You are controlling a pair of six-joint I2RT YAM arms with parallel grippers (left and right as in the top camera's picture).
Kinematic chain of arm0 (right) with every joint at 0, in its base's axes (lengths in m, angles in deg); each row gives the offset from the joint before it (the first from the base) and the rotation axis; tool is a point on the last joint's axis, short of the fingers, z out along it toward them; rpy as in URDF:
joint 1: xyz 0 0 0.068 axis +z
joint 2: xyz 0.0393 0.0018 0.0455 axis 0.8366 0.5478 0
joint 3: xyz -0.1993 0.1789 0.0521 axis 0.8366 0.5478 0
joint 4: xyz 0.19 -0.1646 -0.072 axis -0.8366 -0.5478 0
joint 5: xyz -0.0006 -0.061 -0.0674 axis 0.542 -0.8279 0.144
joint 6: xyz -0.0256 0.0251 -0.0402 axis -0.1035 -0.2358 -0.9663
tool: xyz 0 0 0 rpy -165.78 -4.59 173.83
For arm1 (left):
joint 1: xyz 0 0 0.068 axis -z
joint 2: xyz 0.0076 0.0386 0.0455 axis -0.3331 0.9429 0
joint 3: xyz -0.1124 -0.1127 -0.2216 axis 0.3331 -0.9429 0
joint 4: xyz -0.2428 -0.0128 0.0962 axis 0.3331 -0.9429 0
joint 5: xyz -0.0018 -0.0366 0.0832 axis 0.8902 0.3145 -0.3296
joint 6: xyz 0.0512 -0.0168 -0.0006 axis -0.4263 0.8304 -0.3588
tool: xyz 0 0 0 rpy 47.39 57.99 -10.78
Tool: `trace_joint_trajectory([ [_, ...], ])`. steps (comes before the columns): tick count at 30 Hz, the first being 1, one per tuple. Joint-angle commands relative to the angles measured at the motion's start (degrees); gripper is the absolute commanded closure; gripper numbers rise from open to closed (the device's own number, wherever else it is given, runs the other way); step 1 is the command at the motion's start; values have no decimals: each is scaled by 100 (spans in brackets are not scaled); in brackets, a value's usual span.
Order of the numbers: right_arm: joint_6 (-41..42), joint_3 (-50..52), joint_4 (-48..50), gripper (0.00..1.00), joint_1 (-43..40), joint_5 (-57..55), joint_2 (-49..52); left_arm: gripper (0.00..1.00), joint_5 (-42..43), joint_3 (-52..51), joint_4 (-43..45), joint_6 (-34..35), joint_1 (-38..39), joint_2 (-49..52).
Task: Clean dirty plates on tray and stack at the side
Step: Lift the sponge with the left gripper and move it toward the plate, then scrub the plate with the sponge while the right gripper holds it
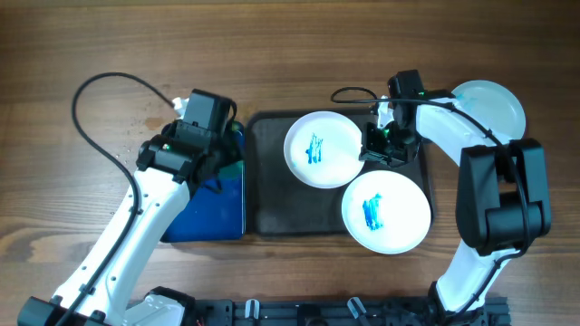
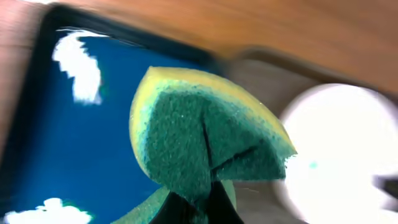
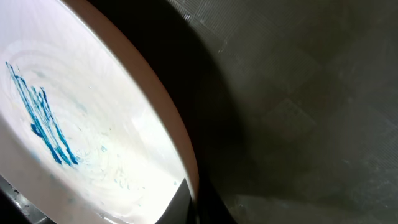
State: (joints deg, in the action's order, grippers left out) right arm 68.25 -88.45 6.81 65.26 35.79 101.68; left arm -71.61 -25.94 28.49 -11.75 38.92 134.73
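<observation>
Left gripper (image 2: 196,210) clamped on green-and-yellow scouring sponge (image 2: 199,137), above deep-blue rectangular tray (image 2: 74,155). Right gripper (image 3: 186,208) pinches rim of round white blue-smeared plate (image 1: 322,149) on dark grey-brown rimmed tray (image 1: 267,181). Second smeared plate (image 1: 385,210) near it. Plain white plate (image 1: 497,101) on table. Plates likely stiff, light, slick: grip rim firmly.

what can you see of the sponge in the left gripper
The sponge has a rough dark green scouring face over a yellow foam layer. It is creased and bunched, pinched at its lower end by the shut left gripper. It is over the edge of the blue tray, next to the dark tray; it touches neither.
</observation>
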Motion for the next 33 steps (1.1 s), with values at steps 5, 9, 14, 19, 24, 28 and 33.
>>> trace_joint_trajectory([
  [5,-118,70,-48,96,31,-229,179,96,2968,114,1202,450,48,170],
  [9,-118,70,-50,96,31,-232,179,96,2973,114,1453,501,153,881],
  [14,-109,70,-70,96,31,-232,179,96,3508,114,2264,564,402,1849],
  [19,-98,70,-92,96,31,-229,179,96,3862,114,3303,953,758,2649],
  [24,-96,70,-136,96,31,-232,179,96,3729,114,3821,1182,1032,3198],
  [28,-92,70,-175,96,31,-229,179,96,3202,114,3814,1279,1097,3630],
  [33,-94,70,-275,96,31,-232,179,96,2159,114,3202,1237,938,3829],
])
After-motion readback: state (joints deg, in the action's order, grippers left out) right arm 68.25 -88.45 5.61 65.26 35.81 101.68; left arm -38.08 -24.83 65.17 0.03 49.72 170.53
